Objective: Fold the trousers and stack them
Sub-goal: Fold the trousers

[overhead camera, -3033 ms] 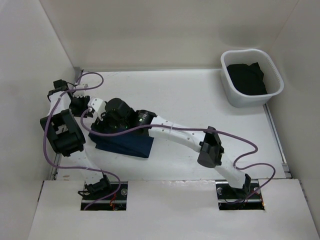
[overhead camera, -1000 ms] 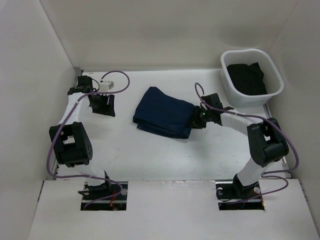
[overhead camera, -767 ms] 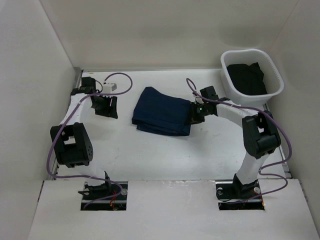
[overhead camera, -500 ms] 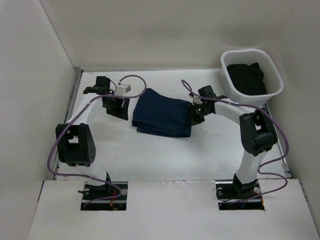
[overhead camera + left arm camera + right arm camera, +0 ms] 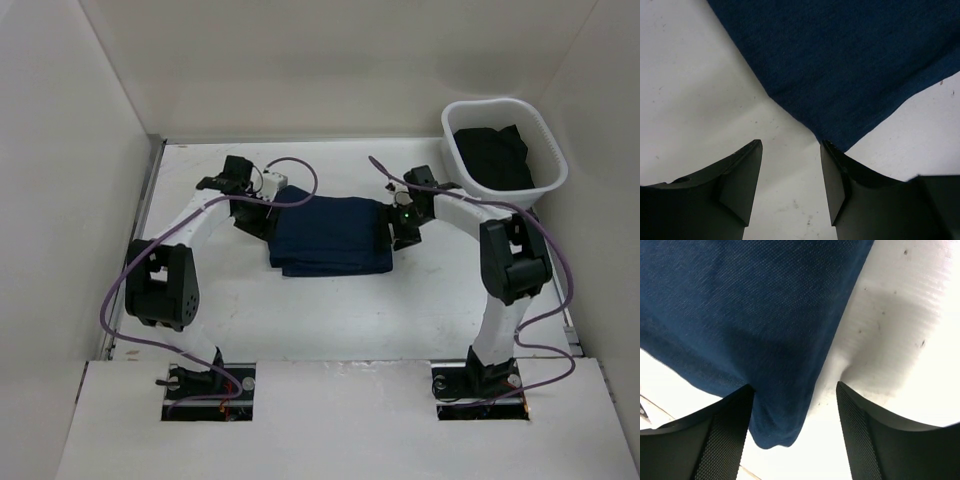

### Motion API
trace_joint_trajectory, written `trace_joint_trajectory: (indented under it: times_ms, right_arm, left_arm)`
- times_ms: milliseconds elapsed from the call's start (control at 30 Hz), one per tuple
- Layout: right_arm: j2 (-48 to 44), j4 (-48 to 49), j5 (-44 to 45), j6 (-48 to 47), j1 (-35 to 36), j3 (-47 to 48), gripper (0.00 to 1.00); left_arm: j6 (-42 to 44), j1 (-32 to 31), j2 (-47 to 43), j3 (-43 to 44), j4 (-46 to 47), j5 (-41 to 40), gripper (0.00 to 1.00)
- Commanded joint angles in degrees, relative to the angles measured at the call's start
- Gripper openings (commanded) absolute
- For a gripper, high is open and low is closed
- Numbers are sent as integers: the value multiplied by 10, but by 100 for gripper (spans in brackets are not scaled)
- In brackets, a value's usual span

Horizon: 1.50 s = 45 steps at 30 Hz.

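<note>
Top view: you've got the trousers (image 5: 330, 235) folded into a compact slab in the middle of the counter (image 5: 320, 320), long axis running 9 to 3 o'clock. Folding looks done to me. Stacking is what's left, and the white basket (image 5: 480, 200) sits off at 2 o'clock. Your left fingers (image 5: 255, 218) are at the 9 end, your right fingers (image 5: 402, 230) at the 3 end.

Left wrist: the fingers (image 5: 737, 182) are spread apart and grip nothing, one tip right at the cloth's corner.

Right wrist: the fingers (image 5: 722, 437) are spread too, straddling the slab's rounded edge.
</note>
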Motion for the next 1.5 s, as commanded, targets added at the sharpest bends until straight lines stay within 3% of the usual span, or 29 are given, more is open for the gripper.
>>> trace_joint_trajectory:
  times_ms: [0,33,100,267,433,767,900,1100,1167,1467]
  right_arm:
    - [-78,-11,27,6,-2,-18,72]
    - [-104,-9,39,16,-11,-26,73]
    - [-161,-2,65,33,-23,-42,100]
    - [-278,-4,108,53,-28,-47,100]
    - [-343,-28,187,71,-30,-26,100]
    - [-395,-88,379,84,-38,8,100]
    - [-418,-102,430,65,-48,-5,100]
    - [-485,-78,431,64,-78,-55,100]
    - [-507,-65,427,69,-95,-72,100]
    - [-545,-60,424,71,-123,-95,100]
  left_arm:
    - [-11,-32,-11,-6,40,-24,49]
    - [-7,-42,-9,-9,43,-37,49]
    - [-2,-61,2,-20,52,-64,49]
    - [19,-88,44,-70,82,-128,48]
    - [23,-99,40,-86,87,-125,48]
    - [18,-85,-122,-13,30,-119,53]
    - [9,-19,-220,-8,32,-100,55]
    - [18,211,-351,-76,105,-83,62]
    - [4,261,-373,-99,118,-74,63]
    - [-65,305,-411,-160,126,-61,62]
